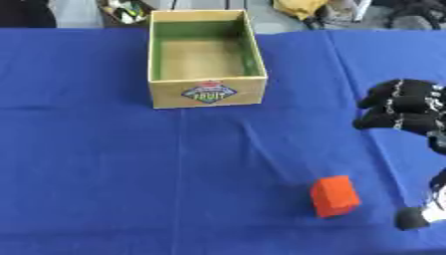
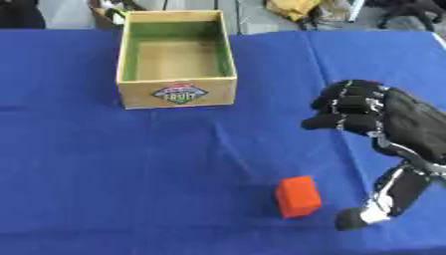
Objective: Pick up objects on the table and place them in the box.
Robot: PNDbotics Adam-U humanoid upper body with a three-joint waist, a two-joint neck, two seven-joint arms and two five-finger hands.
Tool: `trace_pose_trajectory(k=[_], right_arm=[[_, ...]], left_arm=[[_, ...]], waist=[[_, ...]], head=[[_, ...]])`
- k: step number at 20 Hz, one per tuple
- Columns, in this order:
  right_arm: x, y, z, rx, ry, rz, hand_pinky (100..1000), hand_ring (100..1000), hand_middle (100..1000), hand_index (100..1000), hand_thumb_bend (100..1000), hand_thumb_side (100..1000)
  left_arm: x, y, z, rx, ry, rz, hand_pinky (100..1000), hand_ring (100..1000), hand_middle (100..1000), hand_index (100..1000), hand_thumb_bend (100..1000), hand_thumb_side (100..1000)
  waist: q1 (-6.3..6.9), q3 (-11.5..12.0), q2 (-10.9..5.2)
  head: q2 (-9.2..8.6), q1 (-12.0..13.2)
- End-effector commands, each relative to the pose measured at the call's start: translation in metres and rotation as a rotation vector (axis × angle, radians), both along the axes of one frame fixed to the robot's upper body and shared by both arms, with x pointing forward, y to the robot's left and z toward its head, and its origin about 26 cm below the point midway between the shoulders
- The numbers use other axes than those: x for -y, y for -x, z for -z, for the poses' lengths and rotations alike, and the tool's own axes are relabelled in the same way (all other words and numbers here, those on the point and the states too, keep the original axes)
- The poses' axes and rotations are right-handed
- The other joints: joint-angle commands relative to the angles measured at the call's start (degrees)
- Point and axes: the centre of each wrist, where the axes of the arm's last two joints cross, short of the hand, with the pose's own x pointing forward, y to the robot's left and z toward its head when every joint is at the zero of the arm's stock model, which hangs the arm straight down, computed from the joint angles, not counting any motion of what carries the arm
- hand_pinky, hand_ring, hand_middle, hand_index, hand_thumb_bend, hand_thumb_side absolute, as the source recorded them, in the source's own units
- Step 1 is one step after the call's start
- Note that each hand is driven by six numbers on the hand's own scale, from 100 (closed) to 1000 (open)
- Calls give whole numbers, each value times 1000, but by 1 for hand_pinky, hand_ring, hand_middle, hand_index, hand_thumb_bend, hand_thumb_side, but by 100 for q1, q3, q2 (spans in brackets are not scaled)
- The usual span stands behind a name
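Right hand (image 2: 383,124) in from the right side, above the counter (image 2: 131,189), which is covered in blue cloth. Fingers (image 2: 344,107) bent over at mid-height, thumb (image 2: 392,194) stretched down toward the cloth, tip near the lower right. Hand is spread, nothing between thumb and fingers, holding nothing.

Orange-red block (image 2: 298,196) sits on the cloth in the lower right area, tilted a little relative to the counter edge. It's just left of the thumb tip, not touching it; blue cloth visible between the two. Fingers are above and to the right of the block, apart from it.

Cardboard box (image 1: 207,92) stands upright toward the far side of the counter, left of centre, open top. Green upper inner walls, bare brown floor, nothing inside. Diamond-shaped label (image 1: 209,92) on the near wall; print reads "FRUIT". Box well apart from block and hand.

Left hand doesn't show in either view.

Some clutter beyond the far edge of the counter, can't make out what.
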Motion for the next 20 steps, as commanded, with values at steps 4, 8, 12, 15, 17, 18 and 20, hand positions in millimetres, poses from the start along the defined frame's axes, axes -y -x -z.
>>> trace_pose_trajectory(k=[4, 8, 12, 15, 17, 18, 20], right_arm=[[-11, -4, -9, 24, 100, 31, 715, 707, 581, 783, 764, 1000], [-20, -7, -5, 14, 122, 43, 714, 704, 576, 782, 771, 1000], [-28, -9, 0, -7, 146, 53, 709, 700, 573, 778, 774, 1000], [-32, -10, 1, -9, 159, 61, 706, 700, 575, 776, 777, 1000], [-34, -11, 1, -4, 176, 67, 705, 703, 585, 774, 783, 1000], [-34, -11, 1, 0, 189, 72, 704, 704, 587, 773, 783, 1000], [-36, -11, 1, 12, 213, 80, 702, 705, 592, 771, 784, 1000]], left_arm=[[2, 0, -8, 17, -21, 16, 100, 137, 155, 407, 100, 993], [2, -1, -8, 15, -24, 22, 100, 137, 156, 408, 100, 995], [3, -1, -8, 14, -26, 23, 100, 137, 156, 407, 100, 998], [3, -1, -8, 13, -28, 25, 100, 137, 156, 407, 100, 1000], [3, -1, -8, 13, -30, 27, 100, 138, 157, 407, 100, 1000], [3, -1, -8, 13, -31, 28, 100, 138, 157, 407, 100, 1000], [3, -1, -8, 13, -32, 30, 100, 138, 157, 407, 100, 1000]], waist=[[0, 21, -89], [-11, 19, -75], [-20, 21, -62], [-29, 18, -54], [-32, 19, -50], [-33, 21, -48], [-36, 25, -43]], head=[[-3, -26], [2, 2], [5, 20], [10, 29], [9, 34], [6, 35], [-1, 36]])
